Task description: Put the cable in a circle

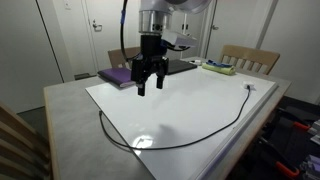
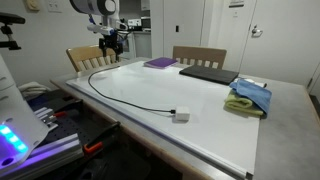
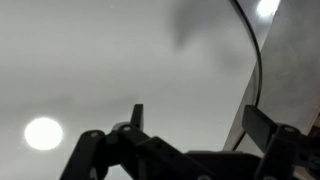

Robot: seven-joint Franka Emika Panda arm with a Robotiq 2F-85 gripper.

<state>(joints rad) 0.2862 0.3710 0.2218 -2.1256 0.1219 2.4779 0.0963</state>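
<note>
The cable (image 1: 190,143) is a thin black cord lying in a long open curve on the white board (image 1: 190,105). In an exterior view it (image 2: 130,103) runs from near the far corner to a small white plug (image 2: 181,117) on the board. My gripper (image 1: 150,86) hangs above the board, apart from the cable and open, with nothing between its fingers. It shows small at the far end of the table in an exterior view (image 2: 112,46). In the wrist view the gripper (image 3: 200,120) is open and the cable (image 3: 256,50) arcs past at the upper right.
A purple book (image 1: 117,76) and a dark flat case (image 2: 208,73) lie at the board's far side. A blue and green cloth (image 2: 250,97) rests on the edge of the board. Wooden chairs (image 1: 250,57) stand behind the table.
</note>
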